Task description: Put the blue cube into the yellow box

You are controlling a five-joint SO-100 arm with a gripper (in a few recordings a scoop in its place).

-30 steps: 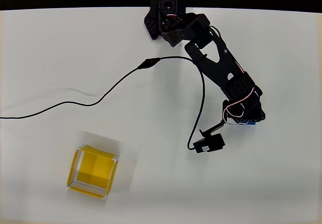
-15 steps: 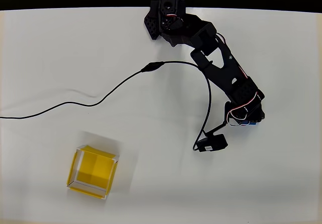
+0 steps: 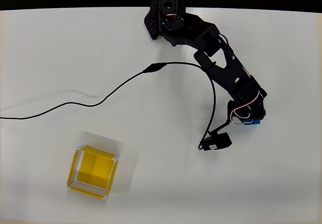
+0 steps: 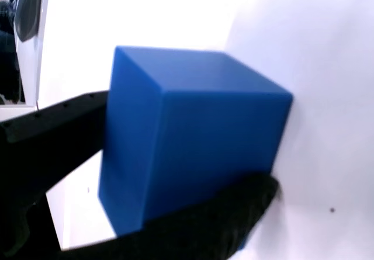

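Observation:
The blue cube [image 3: 256, 124] lies at the right of the white table, mostly hidden under my black gripper [image 3: 251, 119] in the overhead view. In the wrist view the blue cube [image 4: 193, 131] looms large between my two black fingers, one finger [image 4: 52, 137] against its left face and the other [image 4: 222, 219] against its lower face. My gripper [image 4: 175, 155] is closing on it. The yellow box [image 3: 95, 168] stands open-topped and empty at the lower left, far from the gripper.
A black cable [image 3: 100, 100] snakes from the left edge across the table's middle to the arm. A small black camera module [image 3: 216, 142] hangs beside the wrist. The arm's base [image 3: 166, 17] sits at the table's far edge.
The arm has reached slightly farther right and down, and the camera module and cable shifted with it. A bit more of the blue cube shows beside the gripper.

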